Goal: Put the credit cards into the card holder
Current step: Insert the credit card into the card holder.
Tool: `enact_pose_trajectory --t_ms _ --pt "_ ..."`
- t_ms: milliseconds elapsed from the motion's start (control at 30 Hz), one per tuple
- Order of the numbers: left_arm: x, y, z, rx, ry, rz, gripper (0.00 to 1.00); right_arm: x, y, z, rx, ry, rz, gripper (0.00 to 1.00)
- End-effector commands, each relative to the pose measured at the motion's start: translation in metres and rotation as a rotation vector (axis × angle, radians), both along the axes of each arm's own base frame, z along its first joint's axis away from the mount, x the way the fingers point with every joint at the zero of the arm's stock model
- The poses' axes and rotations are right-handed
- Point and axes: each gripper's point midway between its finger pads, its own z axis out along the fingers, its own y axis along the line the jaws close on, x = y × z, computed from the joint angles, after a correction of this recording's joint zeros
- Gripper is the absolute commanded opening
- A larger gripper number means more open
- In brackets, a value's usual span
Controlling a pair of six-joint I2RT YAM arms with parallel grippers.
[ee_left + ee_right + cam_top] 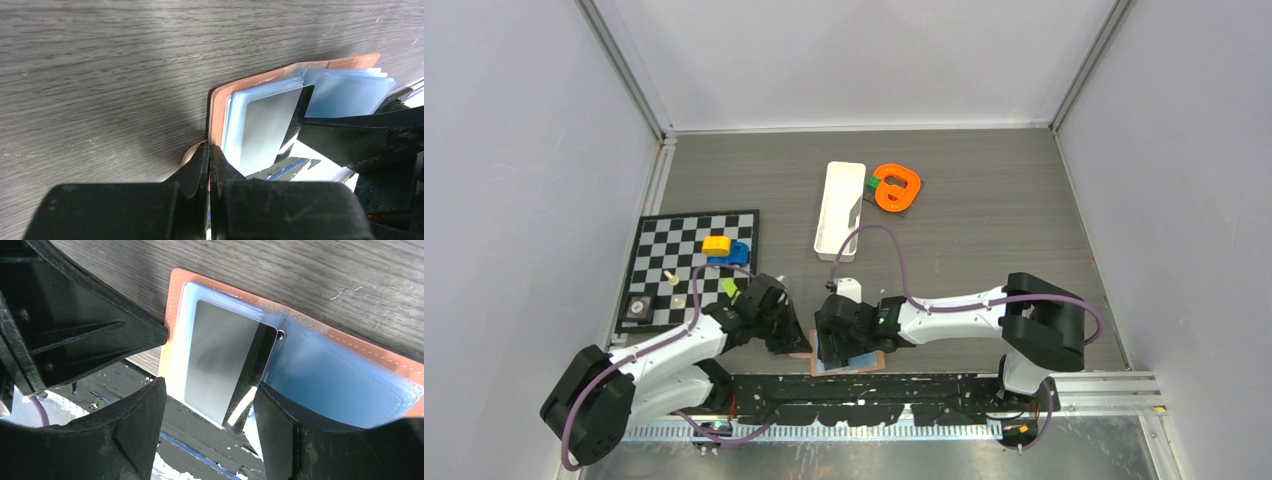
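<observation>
The tan card holder point(876, 361) lies open at the table's near edge, its pale blue sleeves up point(218, 102) point(176, 285). A silver credit card point(220, 352) with a black stripe lies in its left sleeve point(262, 125). The card's striped side sticks out of the sleeve toward the fold. My left gripper point(790, 343) point(210, 150) is shut on the holder's left cover edge, pinning it. My right gripper point(837, 347) point(210, 390) is open, its fingers either side of the card's near end, the right one against the card's striped edge. One right finger point(345, 140) shows in the left wrist view.
A long white tray point(839, 208) stands mid-table, with an orange ring-shaped piece point(897, 187) and a small green block point(874, 183) beside it. A chessboard point(679, 285) with yellow and blue pieces lies at the left. A black rail point(874, 395) runs along the near edge.
</observation>
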Motion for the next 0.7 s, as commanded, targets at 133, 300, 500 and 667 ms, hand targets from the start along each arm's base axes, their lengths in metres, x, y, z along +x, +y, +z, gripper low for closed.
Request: enact_pose_trajectory --t_ms 133,300,500,667 --pt "0.004 -0.010 0.012 -0.083 -0.039 0.015 0.00 0.007 0.015 0.021 0.072 -0.054 -0.008 0.75" --pt "0.007 -0.014 0.018 -0.121 -0.058 0.036 0.00 0.016 0.015 0.031 0.104 -0.078 -0.082 0.76" --pt "0.008 -0.017 0.021 -0.150 -0.067 0.046 0.00 0.024 0.018 0.033 0.079 -0.085 -0.131 0.76" --pt "0.009 -0.021 0.022 -0.173 -0.070 0.053 0.00 0.025 0.021 0.033 0.080 -0.079 -0.150 0.75"
